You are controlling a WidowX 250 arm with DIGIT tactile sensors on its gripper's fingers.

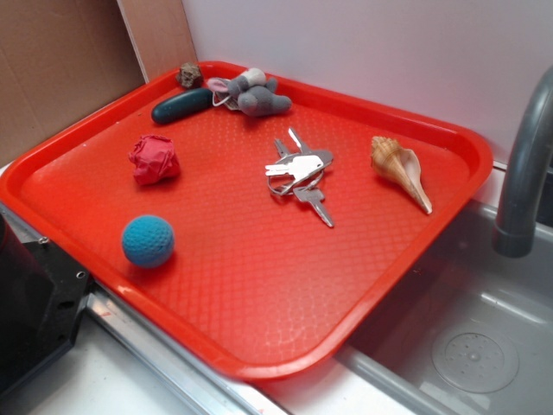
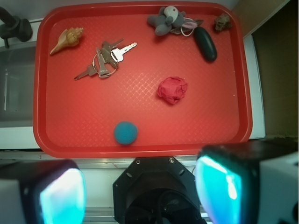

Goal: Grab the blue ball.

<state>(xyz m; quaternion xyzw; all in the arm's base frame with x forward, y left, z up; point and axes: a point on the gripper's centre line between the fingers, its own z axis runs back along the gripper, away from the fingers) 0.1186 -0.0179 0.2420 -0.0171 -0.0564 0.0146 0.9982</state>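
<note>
Blue ball (image 2: 126, 132) sits on the red tray (image 2: 140, 107) near its edge closest to the robot, clear of the red paper wad (image 2: 172, 89). Gripper (image 2: 140, 189) fingers spread apart, empty, off the tray.

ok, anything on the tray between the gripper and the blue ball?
Nothing visible. In the wrist view the open gripper sits off the tray's near rim, with the blue ball just ahead. The red paper wad and keys lie beyond it.

Red tray (image 1: 449, 143) carrying blue ball (image 1: 148, 240), red paper wad (image 1: 155, 160), keys (image 1: 300, 173), seashell (image 1: 399, 167), grey plush toy (image 1: 251, 93), dark oval object (image 1: 181, 105), perhaps a small stone (image 1: 189, 75).
</note>
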